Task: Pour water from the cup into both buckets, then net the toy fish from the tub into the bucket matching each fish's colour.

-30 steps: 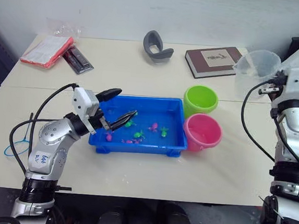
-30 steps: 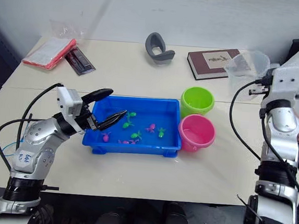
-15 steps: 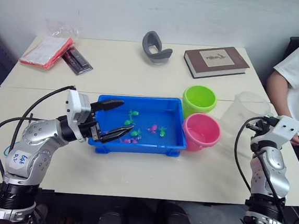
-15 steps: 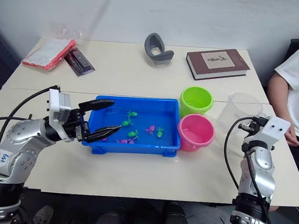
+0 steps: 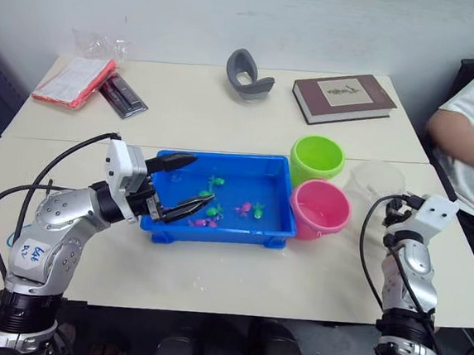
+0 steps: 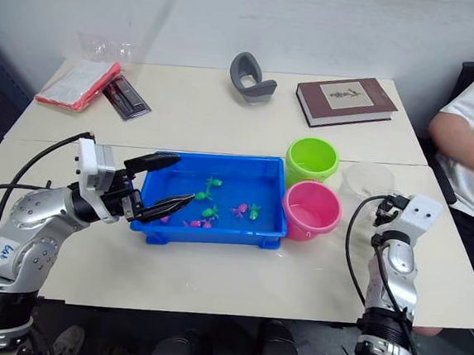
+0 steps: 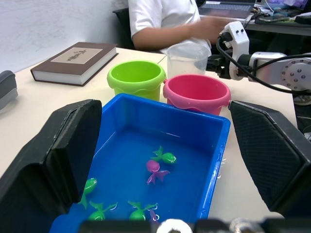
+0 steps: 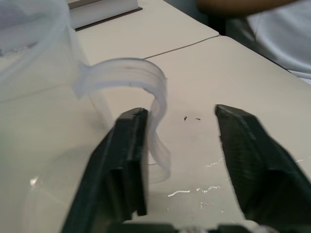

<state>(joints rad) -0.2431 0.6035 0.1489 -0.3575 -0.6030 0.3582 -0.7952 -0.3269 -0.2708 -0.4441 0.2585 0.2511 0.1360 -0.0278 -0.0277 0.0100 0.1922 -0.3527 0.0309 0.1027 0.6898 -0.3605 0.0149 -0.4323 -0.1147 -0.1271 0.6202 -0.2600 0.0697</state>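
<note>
The clear cup [image 5: 375, 183] stands upright on the table just right of the pink bucket [image 5: 320, 210], with the lime green bucket [image 5: 317, 158] behind that. My right gripper [image 8: 181, 114] is open; the cup's handle [image 8: 146, 80] sits between its fingers, against one of them. The blue tub [image 5: 222, 156] holds water and several green and pink toy fish [image 7: 164, 157]. My left gripper [image 5: 200, 179] hangs open over the tub's left end with nothing between its fingers.
A person's arm [image 5: 465, 135] and white sleeve are at the table's right edge, close to the cup. Along the back lie a brown book [image 5: 344, 97], a grey curved object [image 5: 248, 72], a red packet [image 5: 73, 78] and dark items [image 5: 124, 94].
My right arm has come down with the cup, set it on the table beside the pink bucket, and its fingers have opened off the handle. The left gripper drew back slightly to the left.
</note>
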